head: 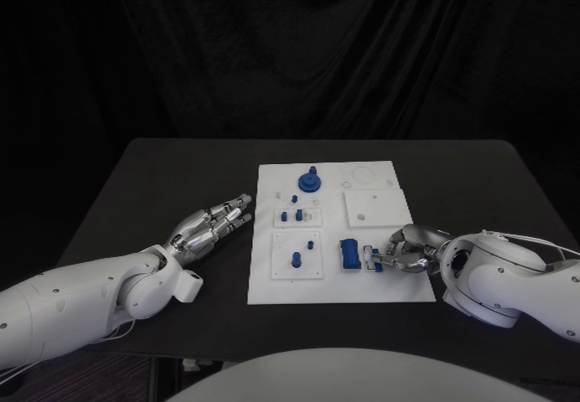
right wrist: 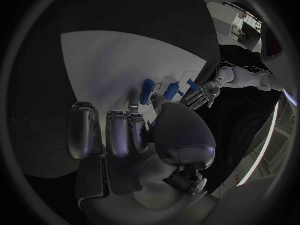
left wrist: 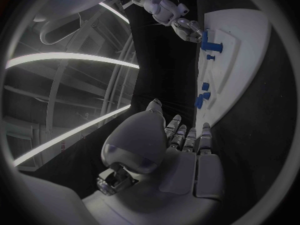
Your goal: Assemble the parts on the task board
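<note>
The white task board (head: 389,285) lies mid-table. On it a round blue part with a knob (head: 311,181) stands at the far end, short blue pegs (head: 294,216) stand in one small plate, and more pegs (head: 302,251) in the plate nearer me. A blue block (head: 349,254) stands right of those. My right hand (head: 405,251) is held over the board's near right part, fingers curled, pinching a small blue part (head: 371,255) right beside the block (right wrist: 147,91). My left hand (head: 212,224) is held over the table left of the board, fingers (left wrist: 187,137) stretched out and holding nothing.
A bare square white plate (head: 377,207) sits on the board's right half, beyond my right hand. The black table (head: 169,184) runs round the board on all sides, with its near edge just behind both forearms.
</note>
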Tool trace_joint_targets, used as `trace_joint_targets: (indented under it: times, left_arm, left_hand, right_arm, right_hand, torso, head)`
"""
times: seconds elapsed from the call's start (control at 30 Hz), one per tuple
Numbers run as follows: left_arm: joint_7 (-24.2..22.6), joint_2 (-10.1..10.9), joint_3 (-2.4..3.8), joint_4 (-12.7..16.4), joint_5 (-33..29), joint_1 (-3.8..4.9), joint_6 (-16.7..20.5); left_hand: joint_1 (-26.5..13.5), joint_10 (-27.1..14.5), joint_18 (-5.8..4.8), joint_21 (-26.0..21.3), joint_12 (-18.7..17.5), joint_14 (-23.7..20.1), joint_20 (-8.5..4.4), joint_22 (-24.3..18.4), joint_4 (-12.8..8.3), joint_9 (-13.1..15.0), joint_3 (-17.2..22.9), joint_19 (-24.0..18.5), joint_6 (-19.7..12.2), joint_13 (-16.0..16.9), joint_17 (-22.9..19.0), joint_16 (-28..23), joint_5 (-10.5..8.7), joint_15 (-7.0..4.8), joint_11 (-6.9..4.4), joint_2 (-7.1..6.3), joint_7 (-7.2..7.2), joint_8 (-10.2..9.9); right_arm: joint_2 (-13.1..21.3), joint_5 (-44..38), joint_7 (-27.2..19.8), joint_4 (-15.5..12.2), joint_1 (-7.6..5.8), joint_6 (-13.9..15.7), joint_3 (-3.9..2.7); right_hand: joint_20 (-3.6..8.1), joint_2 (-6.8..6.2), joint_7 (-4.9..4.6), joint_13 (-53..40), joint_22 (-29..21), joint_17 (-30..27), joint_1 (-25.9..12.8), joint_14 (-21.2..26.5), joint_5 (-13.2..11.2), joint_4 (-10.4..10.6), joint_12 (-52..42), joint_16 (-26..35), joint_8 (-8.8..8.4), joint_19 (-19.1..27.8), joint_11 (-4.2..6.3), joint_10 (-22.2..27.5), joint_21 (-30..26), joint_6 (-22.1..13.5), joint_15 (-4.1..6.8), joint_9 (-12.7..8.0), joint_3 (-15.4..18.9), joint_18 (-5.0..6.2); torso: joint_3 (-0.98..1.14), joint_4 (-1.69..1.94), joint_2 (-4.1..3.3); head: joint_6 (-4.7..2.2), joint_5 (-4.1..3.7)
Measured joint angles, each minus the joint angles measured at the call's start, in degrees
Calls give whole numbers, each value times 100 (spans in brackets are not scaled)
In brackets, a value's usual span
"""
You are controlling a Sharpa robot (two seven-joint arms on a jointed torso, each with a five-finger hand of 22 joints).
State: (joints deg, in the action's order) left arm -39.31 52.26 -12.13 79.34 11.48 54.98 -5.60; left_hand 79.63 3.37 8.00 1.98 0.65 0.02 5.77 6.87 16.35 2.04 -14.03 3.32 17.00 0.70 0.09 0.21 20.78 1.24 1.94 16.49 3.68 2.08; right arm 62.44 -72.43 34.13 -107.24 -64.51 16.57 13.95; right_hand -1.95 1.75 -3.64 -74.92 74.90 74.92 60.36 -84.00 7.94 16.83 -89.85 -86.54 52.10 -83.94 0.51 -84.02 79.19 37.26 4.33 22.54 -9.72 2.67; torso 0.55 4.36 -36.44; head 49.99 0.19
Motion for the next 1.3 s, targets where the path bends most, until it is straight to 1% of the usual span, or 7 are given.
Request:
trace_joint_targets:
  times: [0.37,0.57,0.9,1.03,1.13,1.2,1.3]
  left_arm:
    - [0,-17,0,-18,0,-9,-4]
    - [1,-22,0,-24,0,-21,-15]
    - [1,-31,0,-35,0,-28,-45]
    - [1,-41,0,-43,0,-33,-52]
    - [1,-49,0,-48,0,-36,-59]
    - [1,-50,0,-49,0,-39,-66]
    - [1,-50,0,-51,0,-44,-77]
  left_hand:
    - [0,-21,0,0,0,0,0,0,16,0,16,0,-21,-5,-3,0,0,0,21,0,21,0]
    - [0,-21,0,0,0,0,0,0,16,0,16,0,-21,-4,-5,0,0,0,20,0,21,0]
    - [0,-21,0,0,0,0,-1,0,16,0,16,0,-21,-4,-4,0,23,0,20,0,21,0]
    - [0,-21,0,0,0,-13,-1,0,-1,0,33,-1,-21,-4,-4,0,23,12,20,0,21,0]
    - [0,-21,0,0,0,-21,-1,0,0,0,31,-1,-21,-4,-3,0,23,21,20,0,21,0]
    - [0,-21,0,0,0,-21,-1,0,0,0,31,-1,-21,-4,-3,0,23,21,20,0,21,0]
    - [0,-21,0,0,0,0,-1,0,0,0,31,0,-21,-4,-2,0,23,42,20,0,21,0]
  right_arm:
    - [-27,88,-11,42,0,8,-3]
    - [-68,107,-10,75,0,4,-7]
    - [-103,117,-23,115,-1,-6,-10]
    - [-114,119,-36,122,-2,-13,-14]
    - [-125,109,-42,125,-4,-14,-20]
    - [-132,53,-40,124,-8,-17,-27]
    - [-132,-142,-17,99,-11,-40,-31]
  right_hand:
    - [0,189,10,0,0,0,154,0,15,-47,0,0,40,0,0,0,0,10,0,48,-67,0]
    - [0,109,10,1,0,0,468,0,203,-47,0,0,72,0,0,0,-21,11,0,88,-145,-1]
    - [0,96,21,1,0,0,864,0,539,-111,0,0,105,0,0,0,-43,19,0,135,-320,0]
    - [0,52,54,1,0,0,1009,0,716,-191,0,0,109,0,0,0,-46,-13,0,171,-399,0]
    - [0,-66,32,1,0,0,1189,0,876,-283,0,0,126,0,0,0,-76,-61,0,175,-467,0]
    - [0,-183,17,1,0,0,1318,0,1209,-364,0,0,98,0,0,0,-110,-118,0,176,-434,-1]
    - [0,-312,-12,1,0,0,1397,0,1473,-444,0,0,-2,0,0,0,-154,-156,0,175,-459,0]
  torso:
    - [-4,-1,0]
    - [-4,-3,1]
    - [-4,-3,4]
    - [-2,-3,5]
    - [-1,-4,5]
    - [-1,-4,5]
    - [0,-7,7]
  head:
    - [0,37]
    - [0,53]
    - [0,76]
    - [0,82]
    - [0,83]
    - [0,83]
    - [0,83]
